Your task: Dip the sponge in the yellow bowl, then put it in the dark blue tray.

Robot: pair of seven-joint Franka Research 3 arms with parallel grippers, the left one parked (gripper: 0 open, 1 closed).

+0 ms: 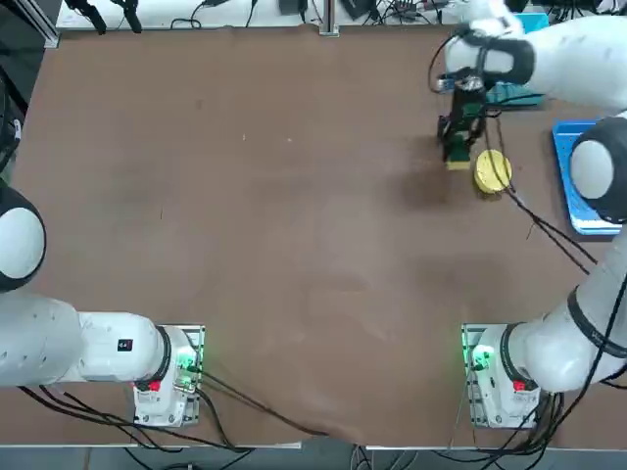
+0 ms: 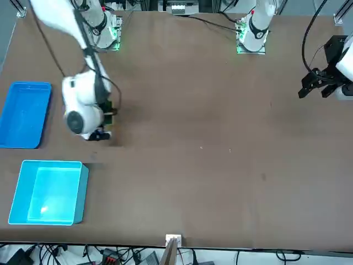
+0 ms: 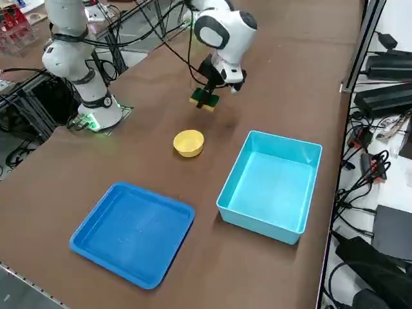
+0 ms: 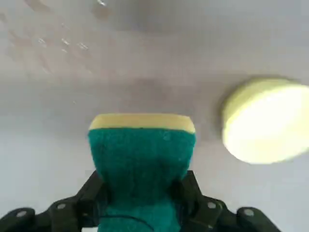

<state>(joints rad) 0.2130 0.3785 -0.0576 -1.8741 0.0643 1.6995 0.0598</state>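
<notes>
Both fingers of my right gripper [image 4: 142, 186] are clamping the small rectangular sponge with the dark green top and yellow layer [image 4: 140, 150], so yeah, I'm holding the task's thing right between them. Its yellow edge is sticking out past my fingertips. It's not touching the tabletop [image 3: 270, 84] but hanging well above it.

The small round yellow bowl [image 3: 188, 143] is sitting near my gripper, off to its right and a bit closer to my base. The shallow rectangular blue tray [image 3: 132, 235] is waiting farther out to my gripper's right, past the bowl.

Pretty sure I'm working on the dip step, with the grasp looking sorted. Next move is probably calling for enough height to clear the bowl's rim, a short shift right and slightly back, then lowering the yellow end in without knocking the bowl. The tray's coming after that.
</notes>
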